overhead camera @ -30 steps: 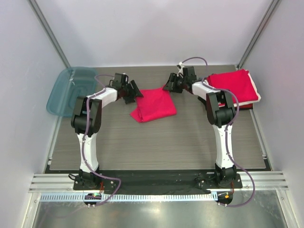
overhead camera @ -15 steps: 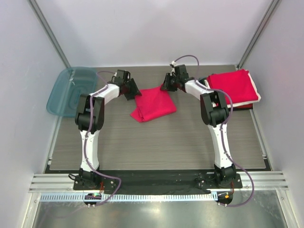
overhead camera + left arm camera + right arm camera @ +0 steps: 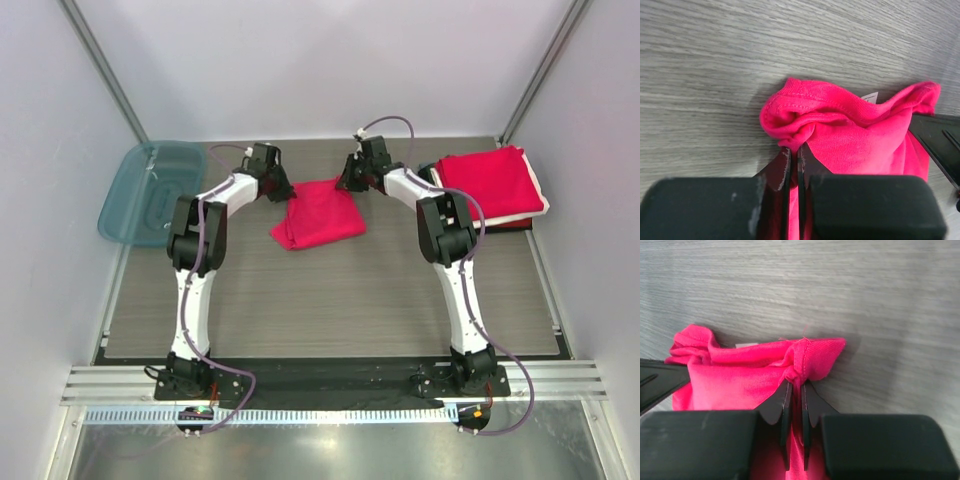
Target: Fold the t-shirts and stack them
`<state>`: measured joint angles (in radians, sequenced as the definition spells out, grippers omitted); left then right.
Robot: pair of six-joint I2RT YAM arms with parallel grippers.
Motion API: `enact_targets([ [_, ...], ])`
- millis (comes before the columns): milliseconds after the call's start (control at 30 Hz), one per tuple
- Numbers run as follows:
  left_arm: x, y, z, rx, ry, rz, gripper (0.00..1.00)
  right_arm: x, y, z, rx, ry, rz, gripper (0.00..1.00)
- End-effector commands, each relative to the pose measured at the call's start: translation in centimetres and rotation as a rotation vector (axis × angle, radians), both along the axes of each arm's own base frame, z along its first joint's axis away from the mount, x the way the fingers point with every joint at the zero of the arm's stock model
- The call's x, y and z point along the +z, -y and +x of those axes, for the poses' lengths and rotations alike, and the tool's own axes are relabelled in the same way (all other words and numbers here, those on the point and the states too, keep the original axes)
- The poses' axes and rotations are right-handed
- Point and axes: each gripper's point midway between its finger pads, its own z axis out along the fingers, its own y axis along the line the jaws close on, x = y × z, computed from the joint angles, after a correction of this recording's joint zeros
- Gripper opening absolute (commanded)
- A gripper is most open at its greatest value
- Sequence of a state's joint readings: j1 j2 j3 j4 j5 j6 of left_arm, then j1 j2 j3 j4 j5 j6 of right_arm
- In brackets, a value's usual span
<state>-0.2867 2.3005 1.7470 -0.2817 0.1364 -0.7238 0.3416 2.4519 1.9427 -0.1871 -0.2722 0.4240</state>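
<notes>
The left gripper (image 3: 794,150) and right gripper (image 3: 794,382) are each clamped on a far corner of the partly folded crimson t-shirt (image 3: 320,212), mid-way across the table (image 3: 300,300). A folded stack (image 3: 490,180) lies far right. By my judgement, the final fold and stacking remain. The white neck label (image 3: 870,97) shows no legible writing.

left arm (image 3: 188,312): white shells, black joints | right arm (image 3: 462,300): same white-and-black build | cables (image 3: 179,305): mauve, one looping along each arm | bases (image 3: 185,372): black, at 6 o'clock of the top view; orange plug (image 3: 486,406) at 5 o'clock of the right base | fingers (image 3: 781,167): glossy black blades on matte, rounded black blocks, pale scuffs on the left pair
</notes>
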Motion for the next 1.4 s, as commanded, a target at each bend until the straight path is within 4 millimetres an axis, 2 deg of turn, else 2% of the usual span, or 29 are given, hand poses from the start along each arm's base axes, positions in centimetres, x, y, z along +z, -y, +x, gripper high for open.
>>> enact_targets([
  [0,2.4,-0.2,-0.3,0.003,0.075,0.046,0.00,5.2,0.2,-0.7,-0.016,0.082,-0.001,0.01],
  [33,2.5,-0.2,-0.9,0.000,0.078,0.056,0.00,5.9,0.3,-0.9,-0.020,0.093,0.003,0.01],
  [67,4.4,0.4,-1.1,-0.011,0.111,0.047,0.00,7.7,0.7,-1.3,-0.022,0.119,0.014,0.01],
  [133,5.7,1.3,-1.9,-0.026,0.129,0.036,0.00,9.5,1.0,-1.9,-0.021,0.146,0.028,0.01],
  [200,7.4,3.4,-2.9,-0.058,0.165,0.021,0.00,11.9,1.9,-3.0,-0.031,0.180,0.043,0.01],
  [233,9.2,5.0,-3.9,-0.085,0.198,0.015,0.00,12.8,2.3,-3.4,-0.036,0.194,0.048,0.01],
  [267,9.8,5.5,-4.2,-0.087,0.217,0.028,0.00,13.6,3.0,-3.7,-0.049,0.207,0.052,0.01],
  [300,10.8,6.1,-4.6,-0.095,0.234,0.024,0.00,15.9,3.9,-4.7,-0.064,0.247,0.065,0.01],
  [333,12.6,6.8,-5.1,-0.105,0.266,0.007,0.00,16.7,4.5,-5.3,-0.070,0.258,0.072,0.01],
  [467,17.3,11.1,-7.9,-0.146,0.367,-0.050,0.00,21.5,8.4,-7.9,-0.155,0.317,0.122,0.01],
  [500,18.6,12.2,-8.2,-0.155,0.402,-0.073,0.00,21.6,10.3,-8.2,-0.206,0.296,0.139,0.01],
  [533,19.9,14.0,-9.4,-0.187,0.430,-0.091,0.00,24.1,11.6,-9.1,-0.229,0.334,0.157,0.01],
  [600,22.8,15.8,-10.3,-0.204,0.485,-0.122,0.00,24.9,14.8,-10.0,-0.300,0.321,0.142,0.01],
  [733,27.1,21.8,-14.1,-0.306,0.549,-0.216,0.00,30.0,20.1,-13.1,-0.416,0.397,0.118,0.01],
  [800,29.0,24.5,-15.2,-0.342,0.580,-0.270,0.00,31.3,22.7,-14.1,-0.470,0.406,0.105,0.01],
  [833,29.4,26.6,-16.9,-0.385,0.585,-0.296,0.00,32.0,25.3,-14.5,-0.527,0.417,0.096,0.01],
  [900,30.6,29.2,-17.9,-0.421,0.605,-0.331,0.00,33.7,27.2,-15.7,-0.559,0.437,0.098,0.01],
  [933,31.1,30.7,-19.4,-0.460,0.603,-0.362,0.00,34.1,28.5,-16.1,-0.586,0.441,0.094,0.01],
  [967,31.4,31.6,-19.9,-0.469,0.591,-0.392,0.00,34.5,30.6,-16.4,-0.637,0.445,0.086,0.01],
  [1033,32.2,33.6,-20.5,-0.494,0.597,-0.433,0.00,35.2,32.6,-17.1,-0.685,0.455,0.076,0.01],
  [1067,32.2,34.2,-20.4,-0.494,0.605,-0.443,0.00,35.3,34.6,-17.6,-0.733,0.459,0.067,0.01],
  [1100,33.2,34.8,-20.2,-0.491,0.632,-0.469,0.00,35.4,35.3,-17.7,-0.744,0.460,0.065,0.01],
  [1133,31.7,35.7,-19.7,-0.489,0.623,-0.473,0.00,35.4,36.0,-17.7,-0.761,0.459,0.066,0.01],
  [1200,33.1,36.9,-19.0,-0.465,0.686,-0.556,0.00,35.0,37.9,-17.6,-0.797,0.449,0.062,0.01],
  [1233,31.4,37.9,-17.8,-0.446,0.698,-0.554,0.00,34.8,38.5,-17.6,-0.810,0.443,0.060,0.01],
  [1267,31.1,38.4,-17.5,-0.442,0.704,-0.560,0.00,34.8,39.0,-17.5,-0.820,0.443,0.060,0.01],
  [1300,32.6,38.8,-17.0,-0.436,0.741,-0.599,0.00,34.7,40.0,-17.2,-0.847,0.441,0.049,0.01],
  [1333,32.6,39.4,-16.7,-0.436,0.751,-0.614,0.00,34.7,40.3,-17.2,-0.856,0.438,0.050,0.01],
  [1367,30.7,40.4,-16.0,-0.432,0.745,-0.617,0.00,34.7,40.6,-17.0,-0.864,0.441,0.049,0.01],
])
